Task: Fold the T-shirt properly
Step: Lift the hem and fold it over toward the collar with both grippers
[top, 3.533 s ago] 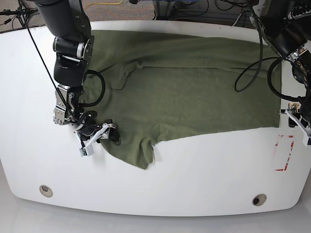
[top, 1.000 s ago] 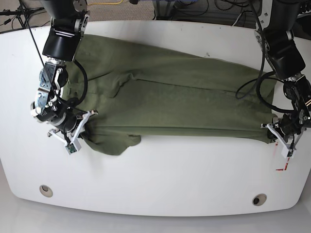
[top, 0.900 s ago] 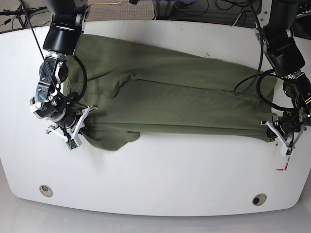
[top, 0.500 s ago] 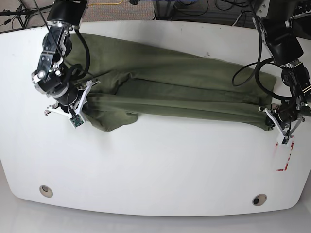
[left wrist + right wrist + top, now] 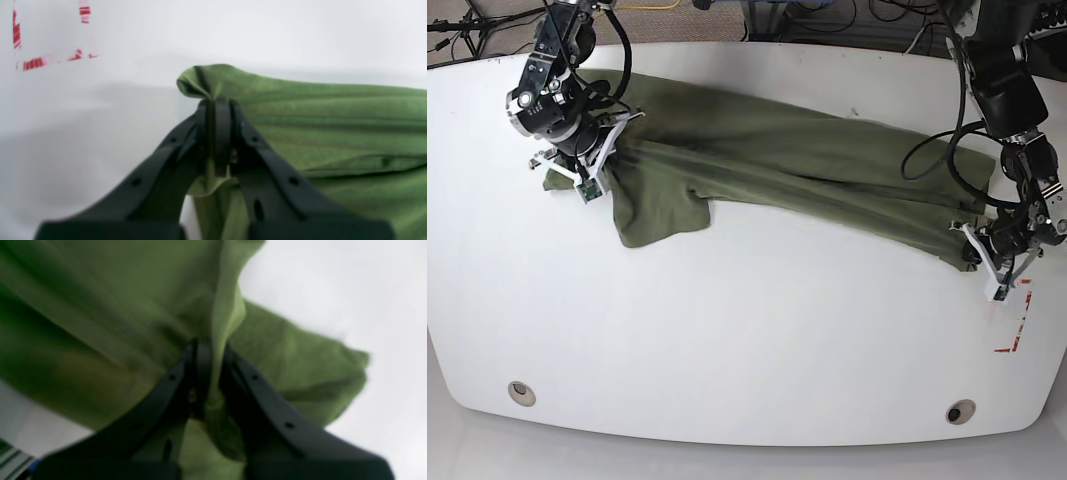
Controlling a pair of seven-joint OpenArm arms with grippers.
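white table (image 5: pixel 747 340), red markings (image 5: pixel 1017 325), cables (image 5: pixel 867 25)

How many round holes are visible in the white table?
2: one hole near the table's front-left edge in the base view, another hole near the front-right edge. The T-shirt may hide others.

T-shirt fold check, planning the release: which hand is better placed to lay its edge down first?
Probably the right hand: its T-shirt end is closer to the far edge, while the left hand trails nearer.
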